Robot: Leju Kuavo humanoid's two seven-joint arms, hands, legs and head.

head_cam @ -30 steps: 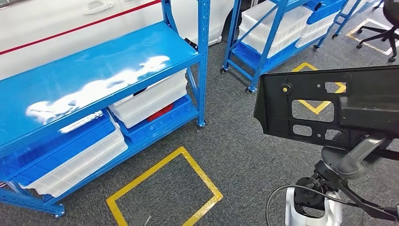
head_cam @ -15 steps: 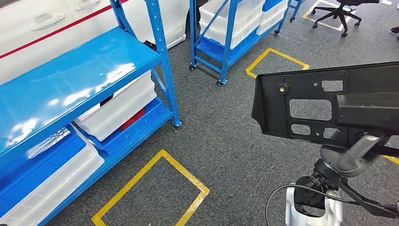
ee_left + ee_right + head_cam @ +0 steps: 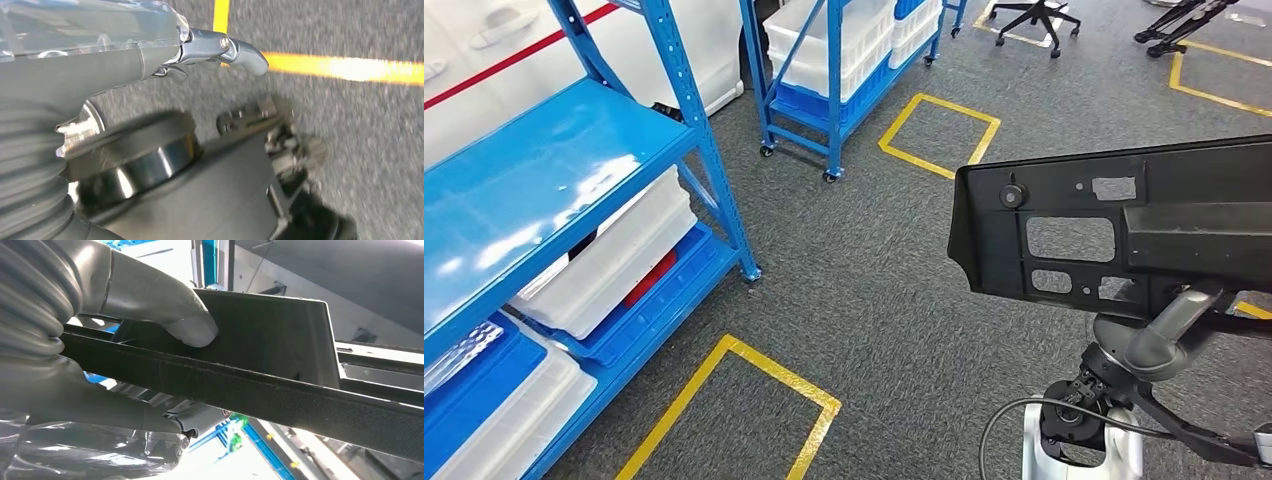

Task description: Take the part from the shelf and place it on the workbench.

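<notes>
Carry phase: the right hand clamps the black part, thumb pressed on one face and fingers curled beneath its edge, holding the panel level and high above the grey carpet, probably to clear the shelving on the way to the counter; the left hand hangs toward the floor, its fingers stretched open. Against the 2 earlier frames, the blue shelf sits further left because the camera has turned; the part keeps its place.
</notes>
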